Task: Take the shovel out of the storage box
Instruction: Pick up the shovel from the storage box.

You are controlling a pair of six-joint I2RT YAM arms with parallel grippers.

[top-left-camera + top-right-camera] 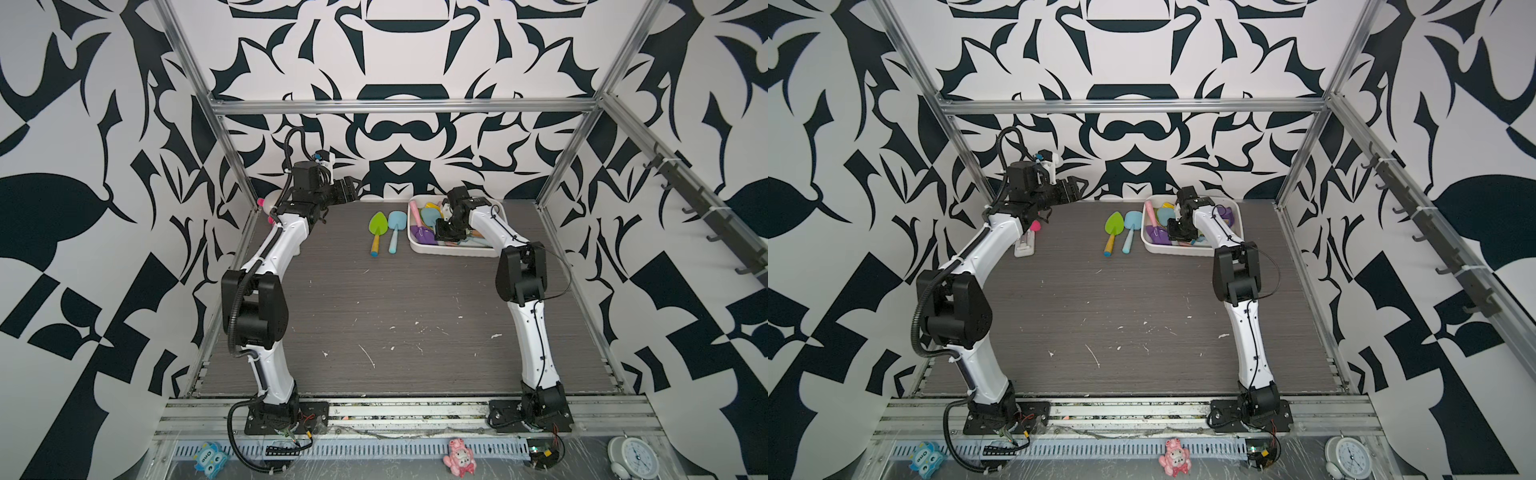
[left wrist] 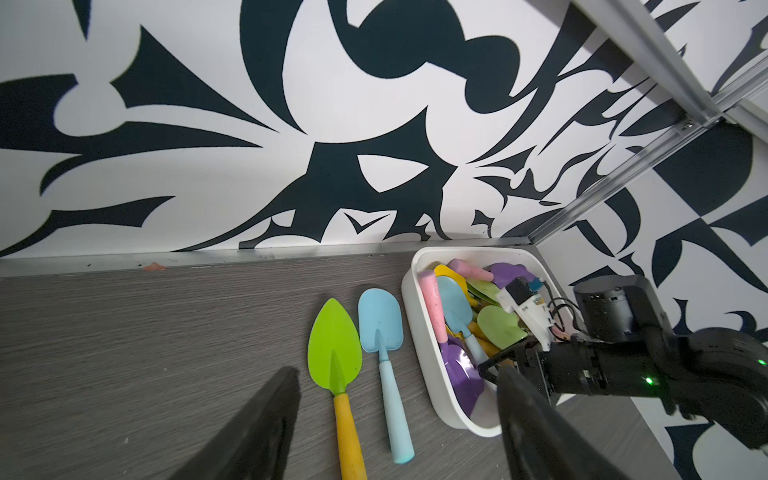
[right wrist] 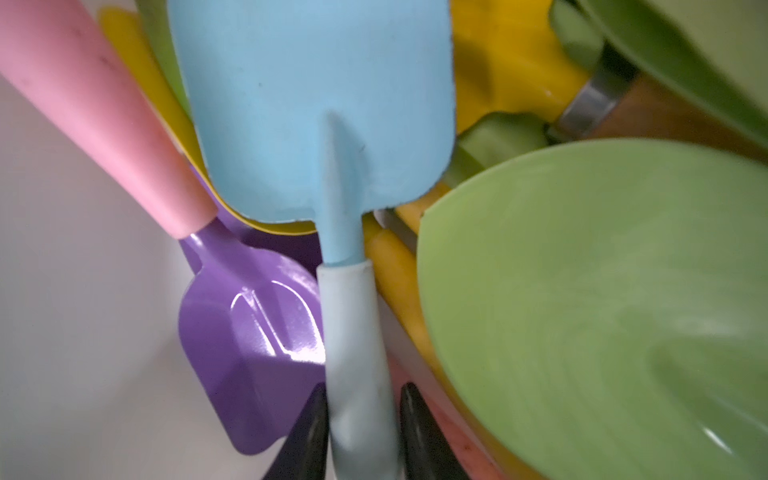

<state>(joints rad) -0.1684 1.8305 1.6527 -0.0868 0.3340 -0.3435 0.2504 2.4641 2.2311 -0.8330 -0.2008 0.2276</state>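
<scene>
The white storage box (image 1: 453, 252) (image 1: 1183, 250) (image 2: 419, 340) sits at the table's back right, filled with several coloured shovels. My right gripper (image 3: 361, 399) (image 1: 442, 232) reaches down into it. Its two black fingertips (image 3: 316, 415) press on either side of the pale handle of a light-blue shovel (image 3: 316, 124) (image 2: 455, 303), which lies on top of the pile. My left gripper (image 1: 351, 189) (image 2: 397, 372) hangs open above the table's back left, with nothing between its fingers.
Two shovels lie side by side on the table left of the box, a green one with a yellow handle (image 1: 377, 232) and a light-blue one (image 1: 397, 230). In the box lie a purple shovel (image 3: 249, 332), a pink handle (image 3: 104, 124) and a green blade (image 3: 582, 311). A white holder (image 1: 1025, 245) stands at the left.
</scene>
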